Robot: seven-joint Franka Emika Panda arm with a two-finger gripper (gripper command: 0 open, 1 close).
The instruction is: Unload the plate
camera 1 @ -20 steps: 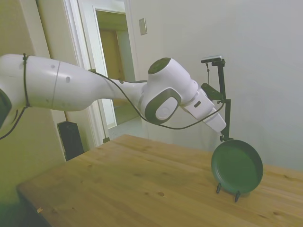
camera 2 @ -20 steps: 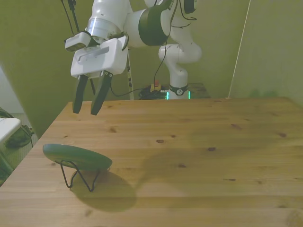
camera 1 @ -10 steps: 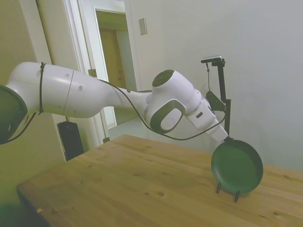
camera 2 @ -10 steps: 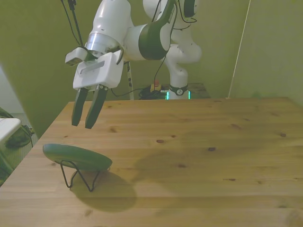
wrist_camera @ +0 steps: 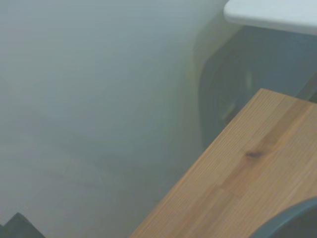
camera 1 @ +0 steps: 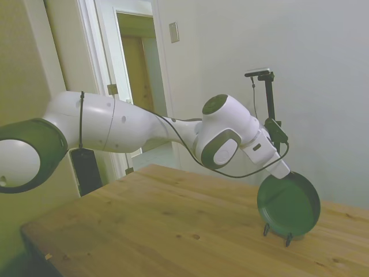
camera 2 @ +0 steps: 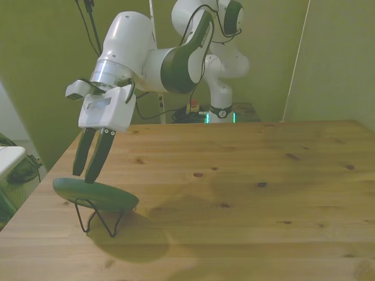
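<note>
The dark green plate (camera 1: pixel 288 205) stands nearly upright on a thin black wire stand (camera 2: pixel 94 218) near the table's edge, at the front view's left. From the front I see it edge-on (camera 2: pixel 96 194). My gripper (camera 2: pixel 83 176) hangs just above the plate's top rim, its two dark fingers a little apart with nothing between them. In the side view the white hand reaches the rim and hides the fingertips. The wrist view catches only a dark curved bit of the plate (wrist_camera: pixel 292 223) and the table corner.
The wooden table (camera 2: pixel 246 193) stretches wide toward the front view's right. Its edge runs close beside the plate stand, with floor and a dark object (wrist_camera: pixel 233 94) beyond. A doorway (camera 1: pixel 138 86) stands behind the arm in the side view.
The gripper has come down and toward the plate, from well above the table to just over the top rim. Its fingers look a little closer together. The plate has not moved.
</note>
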